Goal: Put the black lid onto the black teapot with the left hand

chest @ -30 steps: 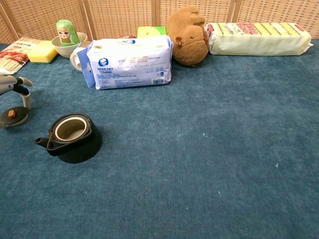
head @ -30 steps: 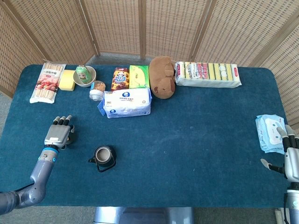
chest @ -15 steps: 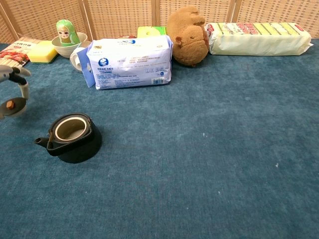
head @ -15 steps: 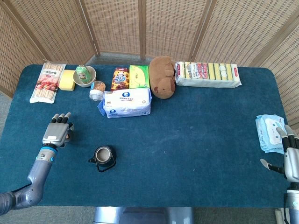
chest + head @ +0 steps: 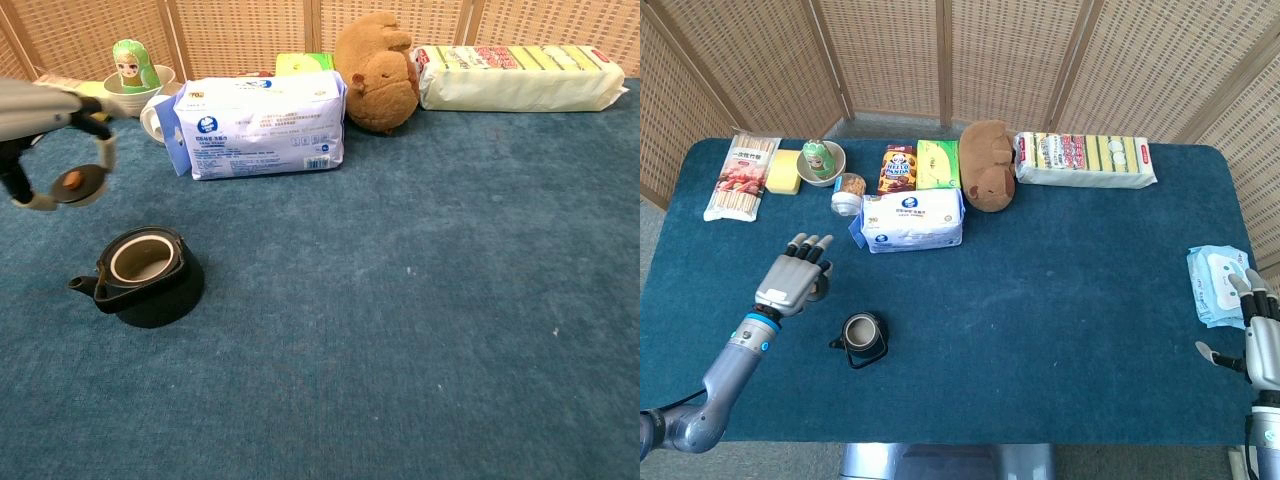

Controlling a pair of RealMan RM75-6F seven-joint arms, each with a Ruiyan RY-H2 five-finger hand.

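Left hand (image 5: 45, 150) pinches the black lid (image 5: 72, 182) above the worktop (image 5: 1060, 300); the open black teapot (image 5: 145, 275) sits below, toward the robot's right; right hand (image 5: 1255, 335) far off, fingers apart.

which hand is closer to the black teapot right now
Left. The left hand, holding the black lid, hovers just up-left of the black teapot. The right hand sits far across at the table's right edge.

Staged test setup, probably a lab, blue-covered table (image 5: 1060, 300), woven rattan screens (image 5: 940, 55) at 12 o'clock, assorted groceries (image 5: 910, 220) lined beneath
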